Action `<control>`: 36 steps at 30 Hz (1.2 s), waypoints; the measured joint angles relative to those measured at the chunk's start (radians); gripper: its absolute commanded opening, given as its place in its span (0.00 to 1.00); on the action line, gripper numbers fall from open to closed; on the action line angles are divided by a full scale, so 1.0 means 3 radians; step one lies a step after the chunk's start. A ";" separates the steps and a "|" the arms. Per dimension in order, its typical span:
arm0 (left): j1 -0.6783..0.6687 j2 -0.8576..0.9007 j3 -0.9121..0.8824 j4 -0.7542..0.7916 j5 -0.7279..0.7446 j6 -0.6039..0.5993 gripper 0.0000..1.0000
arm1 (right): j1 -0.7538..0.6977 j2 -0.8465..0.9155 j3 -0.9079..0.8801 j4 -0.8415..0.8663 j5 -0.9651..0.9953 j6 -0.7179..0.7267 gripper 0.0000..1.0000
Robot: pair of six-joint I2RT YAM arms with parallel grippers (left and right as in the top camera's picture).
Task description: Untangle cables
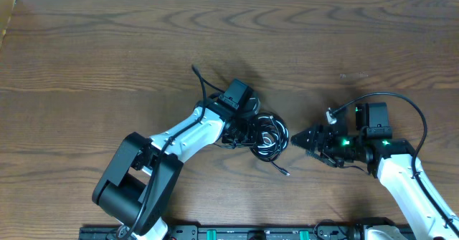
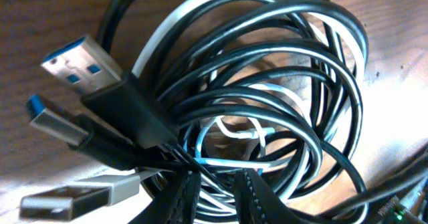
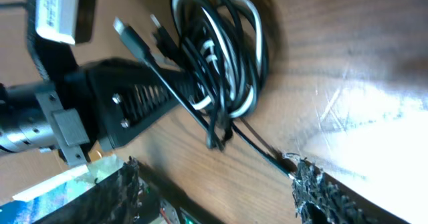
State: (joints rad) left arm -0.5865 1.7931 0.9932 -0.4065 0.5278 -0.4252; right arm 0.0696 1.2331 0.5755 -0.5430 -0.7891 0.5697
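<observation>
Wooden table [image 1: 86,46] with the cables [image 1: 270,135] heaped in a coil at centre. Black cable [image 2: 287,10] and white cable [image 2: 170,17] loop through each other. They look light, limp and slick, and would likely drag as one. Left gripper [image 2: 215,180], nearly closed, pinches a few strands at the heap's edge. Right gripper [image 3: 215,170] gapes empty just beside the heap. Best holds are the stiff plugs [image 2: 73,67] or the loose black tail [image 1: 281,167]. Both grippers crowd the heap.
</observation>
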 measured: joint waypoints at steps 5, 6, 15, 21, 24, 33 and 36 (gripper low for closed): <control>0.0000 -0.0003 0.0000 0.0179 -0.0136 -0.0065 0.25 | 0.0080 0.0000 0.0000 -0.0158 -0.0001 0.0010 0.61; 0.0001 -0.0003 0.0000 0.0217 -0.0158 -0.0067 0.25 | 0.0118 0.0000 0.0000 -0.0174 0.0001 0.0011 0.61; 0.0008 0.0001 0.0000 0.0548 -0.0370 -0.0079 0.25 | 0.0445 0.0000 0.0000 -0.0177 0.0055 0.0013 0.60; 0.0008 0.0001 0.0000 0.0547 -0.0384 -0.0080 0.25 | 0.0506 0.0000 0.0000 -0.0090 0.0422 0.0356 0.49; 0.0008 0.0001 0.0000 0.0529 -0.0384 -0.0080 0.25 | 0.0506 0.0000 0.0000 0.0148 0.0563 0.0573 0.48; 0.0008 0.0001 0.0000 0.0523 -0.0385 -0.0107 0.25 | 0.0598 0.0000 0.0005 0.0619 0.0744 0.0946 0.49; 0.0008 0.0001 0.0000 0.0523 -0.0385 -0.0142 0.25 | 0.0731 0.0000 0.0005 0.0638 0.0853 0.1026 0.49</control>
State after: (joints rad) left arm -0.5842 1.7935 0.9932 -0.2497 0.4122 -0.4679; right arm 0.2890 1.2331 0.5770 -0.3515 -0.5331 0.8776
